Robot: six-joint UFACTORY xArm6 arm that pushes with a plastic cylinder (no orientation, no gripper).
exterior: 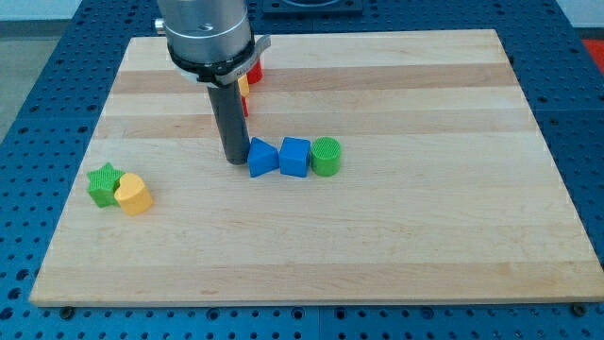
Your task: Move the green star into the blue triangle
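The green star (102, 183) lies near the board's left edge, touching a yellow heart-shaped block (134, 194) on its right. The blue triangle (261, 157) sits near the board's middle, at the left end of a row with a blue cube (294, 156) and a green cylinder (326, 156). My tip (235, 161) stands just left of the blue triangle, touching or nearly touching it. The green star is far to the left of my tip.
A red block (254, 70) and a yellow block (243, 85) sit near the view's top, partly hidden behind the arm's body (208, 38). The wooden board (425, 236) lies on a blue perforated table.
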